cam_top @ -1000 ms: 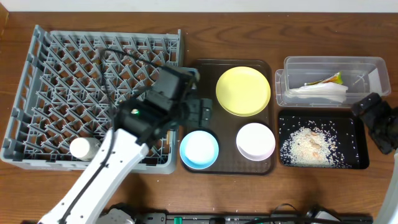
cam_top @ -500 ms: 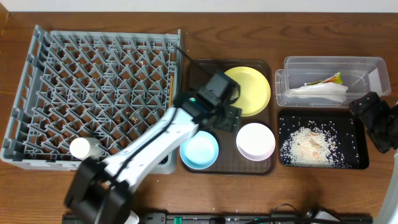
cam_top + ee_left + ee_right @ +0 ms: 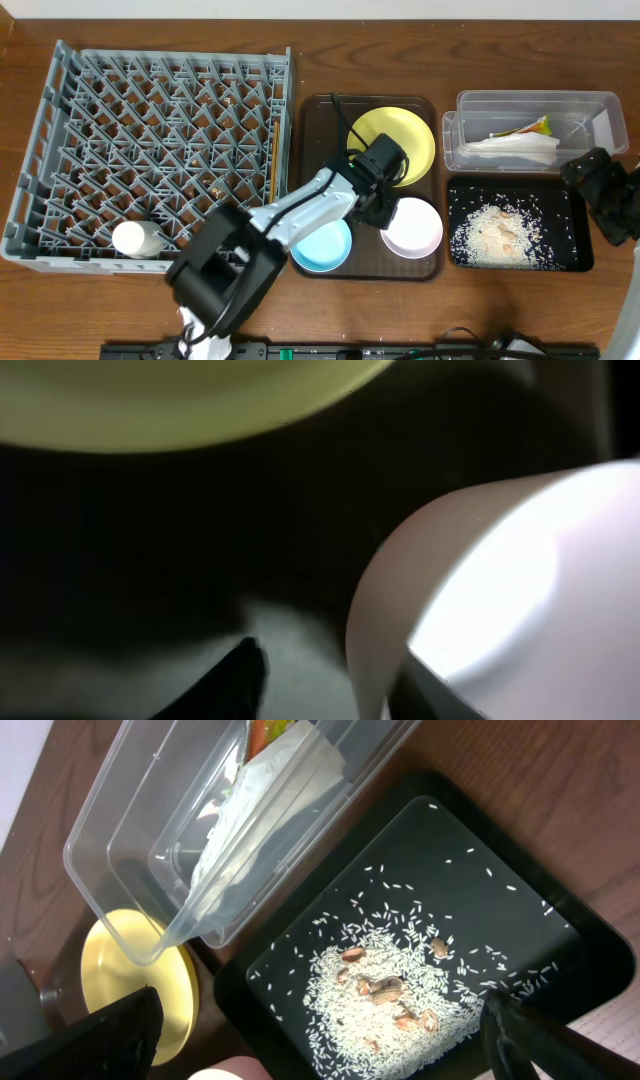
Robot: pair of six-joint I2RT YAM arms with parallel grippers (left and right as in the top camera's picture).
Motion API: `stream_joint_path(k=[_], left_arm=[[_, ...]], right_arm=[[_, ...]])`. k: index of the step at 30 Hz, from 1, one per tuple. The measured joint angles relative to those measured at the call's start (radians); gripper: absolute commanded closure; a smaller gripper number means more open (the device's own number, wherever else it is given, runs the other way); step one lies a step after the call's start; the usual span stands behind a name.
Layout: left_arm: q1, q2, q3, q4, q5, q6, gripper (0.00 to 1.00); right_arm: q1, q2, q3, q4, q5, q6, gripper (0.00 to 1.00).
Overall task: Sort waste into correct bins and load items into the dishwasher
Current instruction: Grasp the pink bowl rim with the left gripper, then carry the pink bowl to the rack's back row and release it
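My left gripper [image 3: 386,208] [image 3: 330,665] sits low over the back-left rim of the white bowl [image 3: 414,230] [image 3: 520,580]. One finger is outside the wall, with a gap, and one is inside. The yellow plate [image 3: 405,130] [image 3: 180,400] lies just behind, and the light blue bowl [image 3: 325,248] is to the left. Two chopsticks [image 3: 271,160] lie in the dishwasher rack [image 3: 150,130]. My right gripper [image 3: 600,190] [image 3: 325,1040] hangs open above the black tray [image 3: 575,262] of rice scraps [image 3: 390,990]. The clear tub [image 3: 480,105] holds the napkin [image 3: 515,150] and wrapper [image 3: 537,127].
The plate and both bowls rest on a dark brown serving tray [image 3: 315,130] between the rack and the bins. A small white cylinder [image 3: 135,238] lies near the middle of the rack's front edge. Bare wooden table runs along the front edge.
My left arm swung right from the rack, across the brown tray to the white bowl, and its jaws narrowed around the rim. The right arm stayed put.
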Motion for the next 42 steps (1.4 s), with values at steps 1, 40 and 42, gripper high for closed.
stream_joint_path(k=[1, 40, 42], left_arm=[[0.000, 0.011, 0.000, 0.004, 0.009, 0.000, 0.74], [0.408, -0.253, 0.101, 0.258, -1.424, 0.447, 0.93], [0.431, -0.203, 0.101, 0.316, -1.439, 0.499, 0.93]], right_arm=[[0.000, 0.000, 0.000, 0.000, 0.000, 0.000, 0.01], [0.000, 0.000, 0.000, -0.001, 0.000, 0.000, 0.01], [0.000, 0.000, 0.000, -0.001, 0.000, 0.000, 0.01]])
